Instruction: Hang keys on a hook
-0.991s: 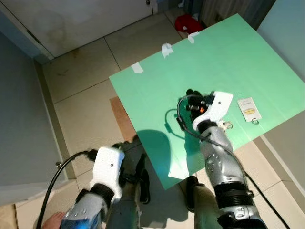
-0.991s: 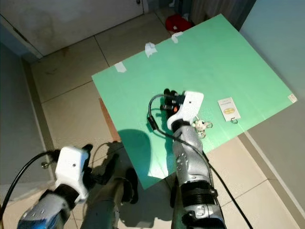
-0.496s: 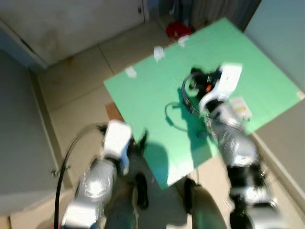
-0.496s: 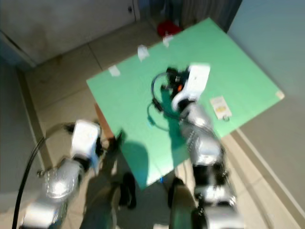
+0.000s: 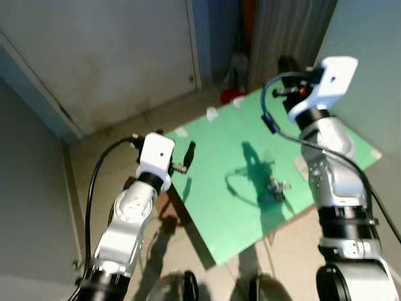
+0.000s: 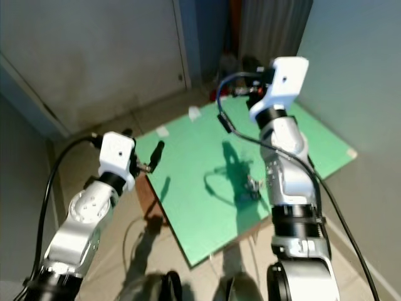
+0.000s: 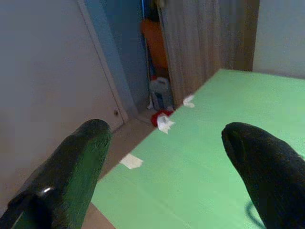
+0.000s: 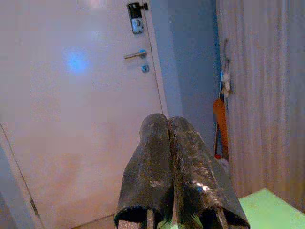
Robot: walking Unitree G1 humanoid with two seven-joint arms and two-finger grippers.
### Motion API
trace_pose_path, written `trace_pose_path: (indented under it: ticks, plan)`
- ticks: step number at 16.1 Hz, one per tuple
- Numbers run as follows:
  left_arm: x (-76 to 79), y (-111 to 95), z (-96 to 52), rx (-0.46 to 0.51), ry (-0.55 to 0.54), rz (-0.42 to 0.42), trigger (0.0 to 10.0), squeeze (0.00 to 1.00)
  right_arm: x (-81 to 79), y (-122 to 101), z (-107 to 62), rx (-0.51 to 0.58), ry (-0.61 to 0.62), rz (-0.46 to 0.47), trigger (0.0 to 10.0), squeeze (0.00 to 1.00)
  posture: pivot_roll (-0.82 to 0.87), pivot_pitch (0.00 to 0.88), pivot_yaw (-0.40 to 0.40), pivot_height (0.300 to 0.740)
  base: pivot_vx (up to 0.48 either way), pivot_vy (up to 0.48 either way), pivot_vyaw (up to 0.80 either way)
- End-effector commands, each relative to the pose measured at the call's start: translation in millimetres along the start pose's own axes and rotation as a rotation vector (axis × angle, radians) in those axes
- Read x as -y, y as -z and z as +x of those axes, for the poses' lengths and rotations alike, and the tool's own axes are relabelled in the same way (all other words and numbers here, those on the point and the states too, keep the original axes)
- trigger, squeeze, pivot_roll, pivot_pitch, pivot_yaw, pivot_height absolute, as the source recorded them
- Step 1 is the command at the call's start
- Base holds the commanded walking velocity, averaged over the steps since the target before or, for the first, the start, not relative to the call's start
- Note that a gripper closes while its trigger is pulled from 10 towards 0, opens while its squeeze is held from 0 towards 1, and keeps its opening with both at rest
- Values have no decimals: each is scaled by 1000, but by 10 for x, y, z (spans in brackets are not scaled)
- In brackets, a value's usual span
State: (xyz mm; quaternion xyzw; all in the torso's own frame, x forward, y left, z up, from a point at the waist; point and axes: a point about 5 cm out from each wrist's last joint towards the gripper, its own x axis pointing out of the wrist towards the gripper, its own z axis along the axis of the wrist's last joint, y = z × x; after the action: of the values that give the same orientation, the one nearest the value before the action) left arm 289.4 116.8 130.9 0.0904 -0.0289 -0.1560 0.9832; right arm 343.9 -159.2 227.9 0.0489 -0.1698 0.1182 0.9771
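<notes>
Home entrance area. Indicators: a white door point(image 8: 81, 119) fitted with a lever handle point(image 8: 135, 55) and a lock unit point(image 8: 135, 18) above it; a beige tiled floor point(image 5: 94, 150); a grey curtain point(image 8: 267, 95) beside the door; a green board point(image 5: 250, 182) laid flat.

Matt green board point(image 5: 225, 182), shiny metal keys point(image 5: 276, 185), glossy black fingers point(image 8: 190, 167), smooth tiled floor point(image 5: 113, 135).

Dim, bluish room; arms throw hard dark shadows on the green table point(image 5: 219, 188); wrist views soft, fingers blurred.
</notes>
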Motion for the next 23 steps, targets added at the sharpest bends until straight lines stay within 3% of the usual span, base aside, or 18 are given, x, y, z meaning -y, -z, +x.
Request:
trace_pose_path:
  ticks: [1, 2, 3, 5, 6, 7, 8, 9, 12, 23]
  plan:
    - [-64, 47, -10, -11, -17, 17, 10000, 0, 18, 84, -80, -40, -1, -19, 0, 0, -156, 35, 119, 740, 0, 0, 0]
    - [-76, 80, -29, -20, -21, -8, 10000, 0, 46, 197, -166, -78, 11, -41, 0, 0, -150, 33, 122, 740, 0, 0, 0]
    - [-86, 127, -65, -29, -26, -25, 10000, 0, 11, 384, -309, -136, 13, -31, 0, 0, -142, 35, 127, 740, 0, 0, 0]
    - [-65, 145, -91, -36, -26, -37, 10000, 0, -110, 567, -422, -202, -10, -32, 0, 0, -139, 39, 129, 740, 0, 0, 0]
    - [-34, 171, -113, -42, -19, -34, 10000, 0, -220, 723, -475, -262, -8, -15, 10000, 0, -129, 49, 131, 740, 0, 0, 0]
    - [-24, 176, -122, -44, -14, -31, 10000, 0, -239, 770, -488, -278, 1, -10, 10000, 0, -122, 53, 131, 740, 0, 0, 0]
    - [-14, 186, -133, -48, -9, -23, 10000, 0, -243, 826, -500, -287, 18, -4, 10000, 922, -116, 56, 130, 740, 0, 0, 0]
    - [-14, 191, -147, -50, -8, -21, 10000, 0, -234, 852, -502, -288, 25, -11, 10000, 1000, -108, 60, 126, 740, 0, 0, 0]
    - [-27, 207, -186, -56, -7, -19, 10000, 0, -161, 978, -530, -317, 70, -41, 10000, 1000, -86, 63, 118, 740, 0, 0, 0]
    - [158, 262, -233, -95, -40, -25, 10000, 0, -337, 1116, -513, -333, 7, -23, 10000, 1000, -70, 84, 103, 740, 0, -413, 0]
